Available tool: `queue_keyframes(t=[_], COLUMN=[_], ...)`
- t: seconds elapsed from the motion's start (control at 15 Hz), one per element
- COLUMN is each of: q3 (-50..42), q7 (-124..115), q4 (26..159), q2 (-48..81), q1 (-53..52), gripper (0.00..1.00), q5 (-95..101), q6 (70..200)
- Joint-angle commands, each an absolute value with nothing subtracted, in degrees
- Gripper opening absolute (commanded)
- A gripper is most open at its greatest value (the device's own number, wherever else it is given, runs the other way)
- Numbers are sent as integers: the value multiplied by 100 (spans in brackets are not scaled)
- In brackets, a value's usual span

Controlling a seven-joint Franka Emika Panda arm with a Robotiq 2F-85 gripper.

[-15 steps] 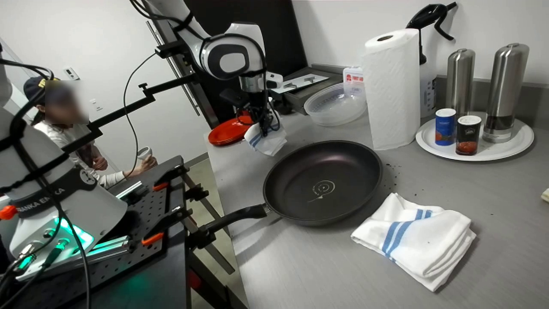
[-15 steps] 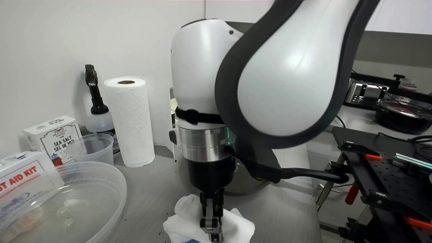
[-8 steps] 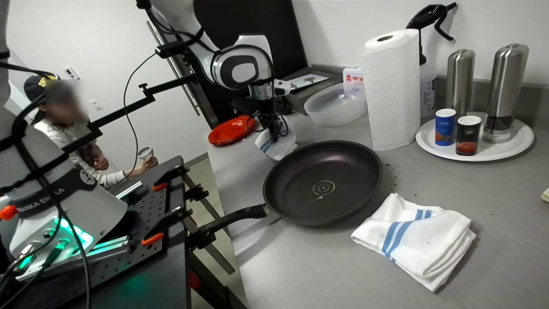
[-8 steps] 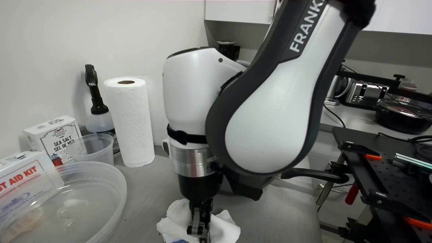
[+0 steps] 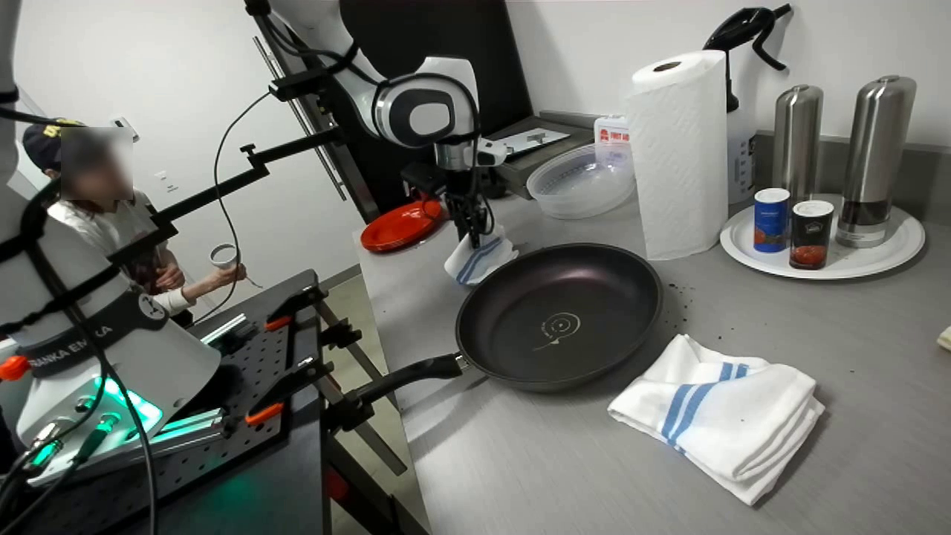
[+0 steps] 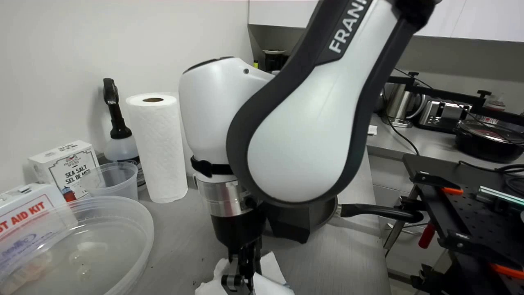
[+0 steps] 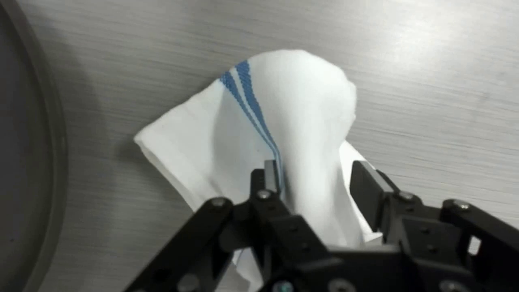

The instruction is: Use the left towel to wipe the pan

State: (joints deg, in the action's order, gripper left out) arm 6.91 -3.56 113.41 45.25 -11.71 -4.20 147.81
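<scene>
The left towel point(image 5: 483, 260), white with blue stripes, lies crumpled on the counter just beyond the black pan point(image 5: 557, 319). My gripper point(image 5: 469, 236) is low over it. In the wrist view my gripper point(image 7: 318, 182) is open, with a raised fold of the towel point(image 7: 300, 101) between its fingers. A gap shows beside the right finger; the left finger is close against the fold. The pan's rim point(image 7: 58, 146) is at the left edge there. A second folded striped towel point(image 5: 717, 416) lies on the pan's near side. The arm hides much of the pan point(image 6: 327, 211).
Red plates point(image 5: 401, 227) are behind the gripper. A clear plastic tub point(image 5: 583, 182) and a paper towel roll point(image 5: 680, 156) stand along the wall side. A white plate point(image 5: 903, 238) holds shakers and mills. The pan's handle point(image 5: 412, 375) points toward the robot's table.
My gripper has moved toward the pan and down with the towel. The towel, bunched under the gripper before, now spreads lower on the counter, and the fingers stand apart around it.
</scene>
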Motion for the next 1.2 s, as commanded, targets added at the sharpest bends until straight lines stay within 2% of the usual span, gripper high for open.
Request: queue_keyframes(t=[0.0, 0.13, 0.2, 0.73, 1.13], q3=[843, 923, 956, 741, 235], q7=[-480, -382, -326, 516, 1162], q4=[11432, 11488, 11521, 11514, 10766], q2=[4112, 3863, 3723, 2372, 1902], q1=[-1064, -980, -935, -298, 357], gripper=[81, 97, 100, 100, 100], q5=[-552, -626, -655, -598, -536], q6=[14009, 13716, 13586, 11962, 11148])
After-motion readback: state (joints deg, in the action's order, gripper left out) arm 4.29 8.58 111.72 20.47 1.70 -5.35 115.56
